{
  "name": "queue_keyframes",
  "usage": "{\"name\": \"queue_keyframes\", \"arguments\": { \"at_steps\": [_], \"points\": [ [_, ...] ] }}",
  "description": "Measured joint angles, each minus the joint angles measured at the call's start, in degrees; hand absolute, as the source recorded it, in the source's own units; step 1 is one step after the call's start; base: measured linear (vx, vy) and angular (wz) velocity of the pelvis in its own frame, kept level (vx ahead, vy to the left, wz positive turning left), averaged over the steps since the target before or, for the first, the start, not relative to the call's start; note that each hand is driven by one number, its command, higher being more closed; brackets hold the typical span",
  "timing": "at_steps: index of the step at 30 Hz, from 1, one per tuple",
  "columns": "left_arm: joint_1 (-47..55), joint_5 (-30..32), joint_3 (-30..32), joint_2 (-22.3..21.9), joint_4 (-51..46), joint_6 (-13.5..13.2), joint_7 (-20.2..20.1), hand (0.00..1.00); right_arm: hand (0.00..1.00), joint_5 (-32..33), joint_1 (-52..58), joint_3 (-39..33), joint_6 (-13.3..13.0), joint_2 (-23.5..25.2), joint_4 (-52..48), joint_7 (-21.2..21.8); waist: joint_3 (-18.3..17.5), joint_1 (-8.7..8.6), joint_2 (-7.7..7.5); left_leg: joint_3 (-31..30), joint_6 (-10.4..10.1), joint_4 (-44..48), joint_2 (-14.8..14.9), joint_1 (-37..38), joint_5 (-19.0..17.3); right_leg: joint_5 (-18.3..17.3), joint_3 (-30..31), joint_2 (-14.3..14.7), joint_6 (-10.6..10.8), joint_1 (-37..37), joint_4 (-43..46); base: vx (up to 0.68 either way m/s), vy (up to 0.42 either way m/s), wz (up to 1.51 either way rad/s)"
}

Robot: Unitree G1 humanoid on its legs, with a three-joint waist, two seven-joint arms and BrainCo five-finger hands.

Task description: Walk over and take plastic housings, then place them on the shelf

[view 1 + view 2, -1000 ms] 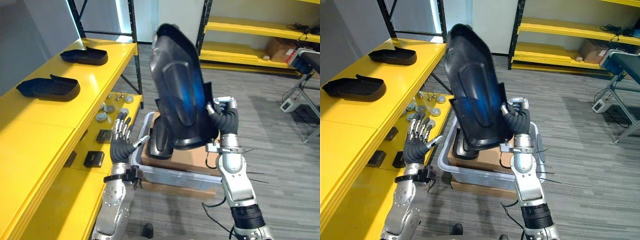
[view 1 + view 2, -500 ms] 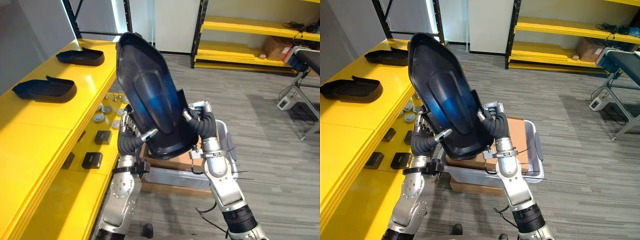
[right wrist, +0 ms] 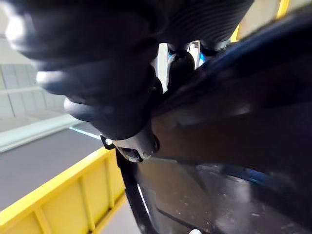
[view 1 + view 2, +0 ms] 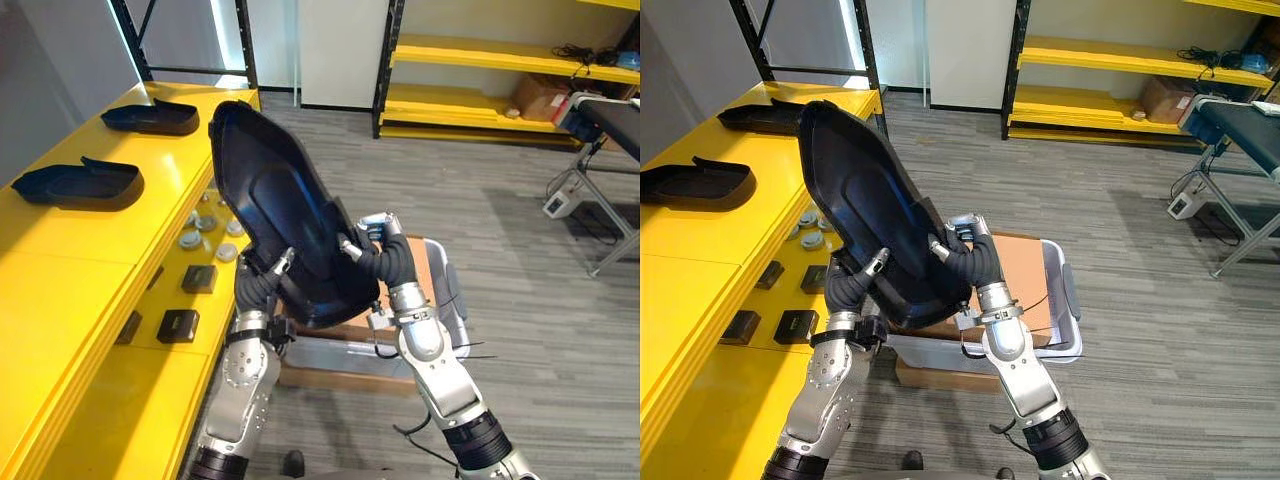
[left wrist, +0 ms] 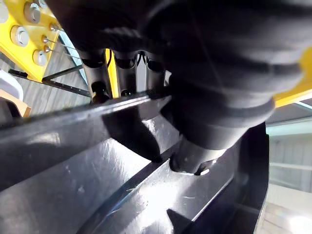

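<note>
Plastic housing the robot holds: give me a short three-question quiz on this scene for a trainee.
1. True or false: the large black housing rests on the yellow shelf.
2. How many smaller housings lie on top of that shelf? A one, B two, C four.
3. Which grips the large housing: the left robot hand, the right robot hand, or both?
Key: 1 false, it is held up off the shelf. 2 B. 3 both, each curled round an edge.
</note>
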Motion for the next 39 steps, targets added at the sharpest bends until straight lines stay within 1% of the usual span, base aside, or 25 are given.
{"name": "queue_keyframes", "arguments": {
  "at_steps": [5, 6, 8, 9, 10, 11, 14, 15, 16, 17, 18, 19, 20, 21, 22, 24, 26, 28, 30, 33, 34, 36, 37, 38, 39],
  "points": [
    [1.7, 0.3, 1.2, -0.1, 0.0, 0.1, -1.2, 1.0, 0.0, 2.8, 0.0, -1.6, -0.3, 0.1, -0.9, 0.5, 0.0, 0.03, -0.02, 0.0, 0.0, 0.0, 0.0, 0.1, 0.0, 0.0, 0.1, 0.0, 0.0, 0.1, 0.0, 0.0, 0.0, 0.0],
    [2.0, 1.1, 1.4, -0.1, 0.0, 0.2, -1.4, 1.0, 0.0, 3.8, -0.1, -2.6, -0.5, 0.3, -1.6, 1.2, 0.0, 0.04, -0.01, 0.0, 0.0, 0.0, 0.0, 0.1, 0.0, 0.0, 0.1, 0.0, 0.0, 0.1, 0.0, 0.0, 0.0, 0.0],
    [2.9, 3.1, 2.2, -0.1, 0.0, 0.2, -1.8, 1.0, 0.0, 5.4, -0.3, -4.1, -1.1, 0.4, -3.3, 1.4, 0.0, 0.05, -0.01, 0.0, 0.0, 0.0, 0.0, 0.2, 0.0, 0.0, 0.1, 0.0, 0.0, 0.1, 0.0, 0.0, 0.0, 0.0],
    [3.6, 4.2, 2.8, -0.2, 0.0, 0.4, -2.0, 1.0, 0.0, 6.7, -0.3, -6.1, -1.5, 0.4, -4.7, 1.5, 0.0, 0.03, -0.01, 0.1, 0.0, 0.0, 0.0, 0.2, 0.0, 0.0, 0.1, 0.0, 0.0, 0.2, 0.0, 0.0, 0.0, 0.0],
    [4.2, 5.8, 3.7, -0.2, 0.0, 0.5, -2.6, 1.0, 0.0, 8.0, -0.3, -7.9, -2.6, 0.4, -5.8, 1.5, 0.0, 0.03, -0.01, 0.1, 0.0, 0.0, 0.0, 0.2, 0.0, 0.0, 0.1, 0.0, 0.0, 0.2, 0.0, 0.0, 0.0, 0.0],
    [4.5, 6.4, 4.0, -0.2, 0.0, 0.5, -2.6, 1.0, 0.0, 8.9, -0.3, -9.0, -2.9, 0.4, -6.5, 1.5, 0.0, 0.03, -0.01, 0.1, 0.0, 0.0, 0.0, 0.2, 0.0, 0.0, 0.1, 0.0, 0.0, 0.2, 0.0, 0.0, 0.0, 0.0],
    [6.1, 8.3, 6.0, -0.5, -0.2, 0.5, -2.7, 1.0, 0.0, 13.2, -0.3, -15.6, -4.8, 0.4, -8.7, 1.4, 0.0, 0.02, -0.01, 0.1, 0.0, 0.0, 0.0, 0.3, 0.0, 0.0, 0.1, 0.0, 0.0, 0.2, 0.0, 0.0, 0.0, 0.0],
    [6.8, 8.3, 6.7, -0.8, -0.5, 0.5, -2.7, 1.0, 0.0, 14.7, -0.3, -19.1, -5.5, 0.4, -8.8, 1.4, 0.0, 0.01, -0.01, 0.1, 0.0, 0.0, 0.0, 0.3, 0.0, 0.0, 0.1, 0.0, 0.0, 0.2, 0.0, 0.0, 0.0, 0.0],
    [7.8, 8.3, 7.8, -1.3, -1.2, 0.5, -2.7, 1.0, 0.0, 16.2, -0.1, -23.7, -5.7, 0.4, -8.7, 1.3, 0.0, -0.04, -0.01, 0.1, 0.0, 0.0, 0.0, 0.3, 0.0, 0.0, 0.1, 0.0, 0.0, 0.2, 0.0, 0.0, 0.0, 0.0],
    [8.2, 8.3, 8.3, -1.3, -1.5, 0.5, -2.7, 1.0, 0.0, 16.9, 0.2, -26.1, -5.9, 0.4, -8.6, 1.2, 0.0, -0.01, -0.01, 0.1, 0.0, 0.0, 0.0, 0.3, 0.0, 0.0, 0.0, 0.0, 0.0, 0.2, 0.0, 0.0, 0.0, 0.0],
    [9.1, 8.1, 9.2, -1.7, -2.6, 0.5, -2.6, 1.0, 0.0, 18.1, 1.0, -30.9, -6.6, 0.4, -7.5, 0.7, 0.0, -0.05, -0.01, 0.1, 0.0, 0.0, 0.0, 0.3, 0.0, 0.0, 0.0, 0.0, 0.0, 0.3, 0.0, 0.0, 0.0, 0.0],
    [9.7, 8.1, 9.7, -1.9, -3.4, 0.5, -2.7, 1.0, 0.0, 18.7, 1.5, -33.2, -7.1, 0.4, -6.6, -0.1, 0.0, -0.11, -0.01, 0.0, 0.0, 0.0, 0.0, 0.3, 0.0, 0.0, 0.0, 0.0, 0.0, 0.3, 0.0, 0.0, 0.0, 0.0],
    [10.6, 8.0, 10.7, -1.9, -5.1, 0.4, -2.7, 1.0, 0.0, 20.2, 3.2, -37.5, -7.6, 0.3, -4.4, -1.5, 0.0, -0.16, 0.0, 0.0, 0.0, 0.0, 0.0, 0.2, 0.0, 0.0, -0.1, 0.0, 0.0, 0.3, 0.0, 0.0, 0.0, 0.0],
    [11.3, 7.9, 11.3, -1.9, -6.7, 0.3, -2.7, 1.0, 0.0, 21.4, 5.4, -41.2, -7.7, 0.2, -1.0, -2.6, -0.1, -0.25, 0.06, -0.1, 0.0, 0.0, 0.0, 0.2, 0.0, 0.0, -0.2, 0.0, 0.0, 0.2, 0.0, 0.0, 0.0, 0.0],
    [11.7, 7.8, 11.5, -1.9, -7.5, 0.1, -2.7, 1.0, 0.0, 21.7, 6.5, -42.5, -7.5, 0.0, 1.1, -3.0, -0.1, -0.38, 0.12, -0.1, 0.0, 0.0, 0.0, 0.1, 0.0, 0.0, -0.3, 0.0, 0.1, 0.2, 0.0, 0.0, 0.0, 0.05],
    [13.0, 7.1, 13.1, -2.0, -9.2, -0.7, -3.2, 1.0, 0.0, 22.5, 10.5, -46.2, -6.5, -0.7, 9.2, -3.7, -0.5, -1.29, 0.75, -0.2, 0.0, 0.0, -0.1, -0.3, 0.0, -0.1, -0.8, -0.1, 0.2, 0.1, -0.1, 0.0, 0.0, 0.09],
    [14.1, 6.5, 14.4, -2.5, -10.6, -1.1, -4.1, 1.0, 0.0, 23.3, 13.4, -48.7, -4.7, -0.8, 18.4, -3.4, -0.8, -1.74, 1.46, -0.4, 0.0, 0.0, -0.1, -0.4, 0.0, -0.2, -1.2, -0.1, 0.2, 0.1, -0.2, 0.0, -0.004, 0.06],
    [14.7, 5.7, 14.7, -2.9, -11.1, -1.3, -5.3, 1.0, 0.0, 24.8, 15.4, -51.6, -2.7, -0.7, 29.2, -2.8, -0.9, -1.71, 1.96, -0.7, -0.3, 0.0, 0.0, -0.7, -0.3, -0.4, -1.4, -0.1, 0.4, 0.1, -0.2, 0.0, -0.012, 0.05],
    [15.3, 5.7, 14.6, -3.7, -11.1, -1.7, -6.4, 1.0, 0.0, 25.5, 16.7, -52.8, -1.3, -0.8, 39.1, -2.0, -1.0, -1.77, 2.43, -1.0, -0.3, 0.0, 0.0, -0.9, -0.3, -0.3, -1.5, 0.0, 0.4, 0.0, -0.3, -0.01, -0.01, 0.07],
    [15.8, 4.8, 13.4, -3.5, -11.1, -2.0, -7.7, 1.0, 0.0, 25.3, 18.4, -51.7, 0.6, -0.6, 49.8, 0.4, -1.0, -1.61, 2.47, -1.4, -0.3, 0.0, 0.1, -1.0, -0.3, -0.3, -1.7, 0.2, 0.4, 0.1, -0.4, 0.0, -0.007, 0.04],
    [16.5, 4.6, 12.2, -3.5, -11.1, -2.2, -7.9, 1.0, 0.0, 24.5, 19.3, -50.8, 1.6, -0.3, 54.3, 1.7, -0.9, -1.56, 2.43, -1.6, -0.3, 0.0, 0.1, -1.0, -0.3, -0.3, -1.9, 0.1, 0.4, 0.2, -0.4, 0.0, -0.007, 0.07],
    [16.7, 4.6, 11.6, -3.5, -11.1, -2.2, -8.5, 1.0, 0.0, 24.2, 20.4, -49.4, 2.2, 0.1, 57.7, 2.8, -0.8, -1.48, 2.25, -1.8, -0.3, 0.0, 0.1, -1.0, -0.3, -0.3, -2.1, 0.1, 0.4, 0.2, -0.2, -0.01, -0.006, 0.08],
    [16.7, 4.6, 11.1, -3.4, -11.1, -2.2, -9.0, 1.0, 0.0, 23.2, 21.0, -49.0, 3.0, 1.0, 59.7, 3.9, -0.7, -1.4, 2.07, -2.0, -0.3, 0.0, 0.1, -1.3, -0.3, -0.3, -2.4, 0.1, 0.5, 0.5, 0.0, -0.02, -0.006, 0.11],
    [16.7, 4.6, 11.0, -3.4, -11.1, -2.2, -9.0, 1.0, 0.0, 22.7, 21.2, -48.2, 3.1, 1.2, 60.7, 4.1, -0.5, -1.37, 1.96, -2.3, -0.2, 0.0, 0.0, -1.2, -0.4, -0.4, -2.6, 0.1, 0.5, 0.7, 0.0, -0.03, -0.011, 0.2],
    [16.7, 4.6, 10.6, -3.4, -11.1, -2.2, -9.1, 1.0, 0.0, 21.8, 21.9, -46.8, 3.8, 1.9, 61.8, 5.0, -0.2, -1.45, 1.58, -3.0, -0.1, 0.0, -0.1, -1.0, -0.4, -1.1, -3.3, 0.0, 0.7, 1.2, 0.2, -0.02, -0.01, 0.34]
  ]
}}
